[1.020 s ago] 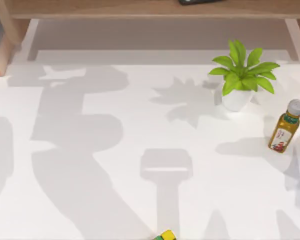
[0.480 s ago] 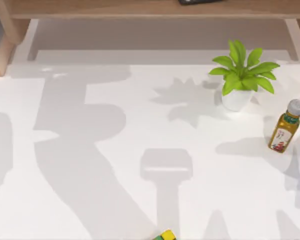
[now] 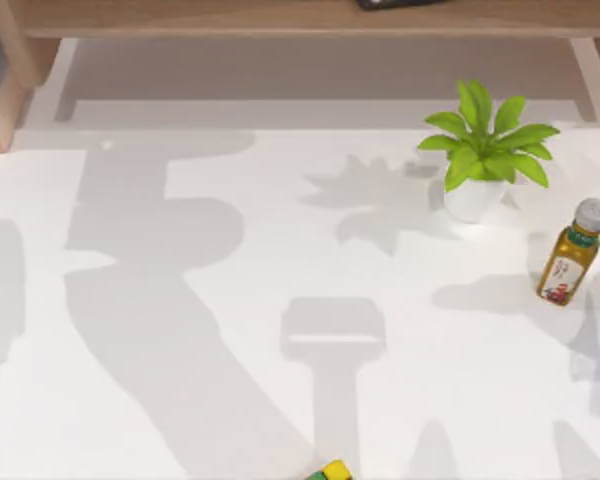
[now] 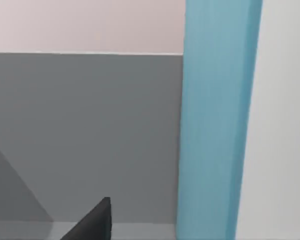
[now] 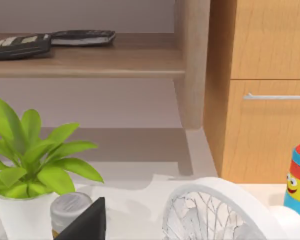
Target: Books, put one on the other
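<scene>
A tall light-blue slab (image 4: 217, 120), which looks like the edge of an upright book, stands close in front of the left wrist camera against a grey wall. A dark part of my left gripper (image 4: 92, 222) shows beside it, a little apart from it. A dark part of my right gripper (image 5: 87, 222) shows in the right wrist view, near the bottle's cap (image 5: 70, 207). The arms' shadows lie across the white table (image 3: 280, 250) in the top view.
A potted plant (image 3: 485, 150) and an oil bottle (image 3: 572, 252) stand at the table's right. A yellow-green cube (image 3: 330, 470) sits at the front edge. A wooden shelf (image 3: 280, 18) runs along the back. A white wire fan (image 5: 215, 210) and wooden cabinet (image 5: 270, 90) are near my right gripper.
The left arm's shadow on the table has shifted and changed outline near the back left. The plant, bottle and cube have stayed put.
</scene>
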You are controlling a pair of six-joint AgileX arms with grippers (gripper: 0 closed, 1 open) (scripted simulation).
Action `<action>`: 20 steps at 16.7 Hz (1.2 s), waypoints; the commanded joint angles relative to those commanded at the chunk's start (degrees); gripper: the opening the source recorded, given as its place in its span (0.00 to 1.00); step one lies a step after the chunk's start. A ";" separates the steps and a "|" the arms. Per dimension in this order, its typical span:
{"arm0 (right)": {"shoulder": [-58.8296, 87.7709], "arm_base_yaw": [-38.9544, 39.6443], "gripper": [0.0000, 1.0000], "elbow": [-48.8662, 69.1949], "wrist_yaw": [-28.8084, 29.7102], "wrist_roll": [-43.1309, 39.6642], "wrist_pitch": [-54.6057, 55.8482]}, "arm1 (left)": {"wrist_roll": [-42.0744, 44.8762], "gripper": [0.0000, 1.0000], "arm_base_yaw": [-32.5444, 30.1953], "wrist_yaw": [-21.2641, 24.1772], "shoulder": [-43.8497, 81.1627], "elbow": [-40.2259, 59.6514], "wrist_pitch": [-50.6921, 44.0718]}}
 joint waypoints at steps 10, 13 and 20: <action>0.00 0.00 1.00 0.00 0.00 0.00 0.00 | 0.00 0.10 0.00 0.00 0.00 0.00 0.00; 0.00 0.00 1.00 0.00 0.00 0.00 0.00 | 0.00 0.00 0.00 0.00 0.00 0.00 0.00; 0.00 0.00 1.00 0.00 0.00 0.00 0.00 | 0.09 0.00 0.16 -0.02 -0.09 0.00 -0.02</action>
